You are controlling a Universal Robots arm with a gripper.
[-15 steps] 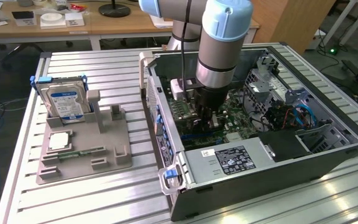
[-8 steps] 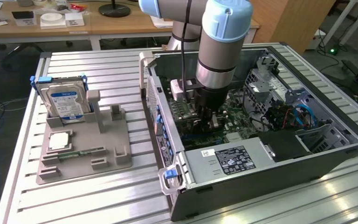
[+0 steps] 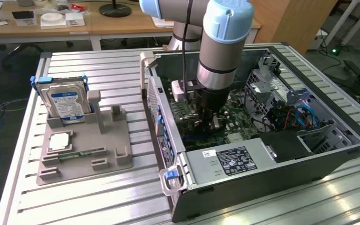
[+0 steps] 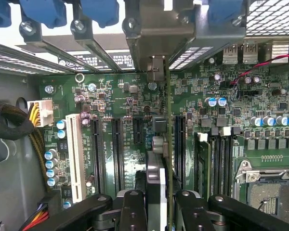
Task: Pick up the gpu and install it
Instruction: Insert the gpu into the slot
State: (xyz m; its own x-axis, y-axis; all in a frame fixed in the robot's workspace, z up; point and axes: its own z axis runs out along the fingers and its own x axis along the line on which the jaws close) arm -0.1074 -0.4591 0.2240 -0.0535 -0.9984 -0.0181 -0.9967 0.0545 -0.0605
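The pincer [image 4: 156,204] grips the gpu [image 4: 158,144] edge-on. The card stands upright over the motherboard [image 4: 120,101], aligned lengthwise with an expansion slot [image 4: 179,144] for insertion.

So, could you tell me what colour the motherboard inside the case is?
Green; the motherboard shows best in the wrist view.

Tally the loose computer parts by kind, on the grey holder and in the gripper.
hard drive: 1
square silver chip: 1
memory stick: 1
gpu, held in the gripper: 1
Total: 4
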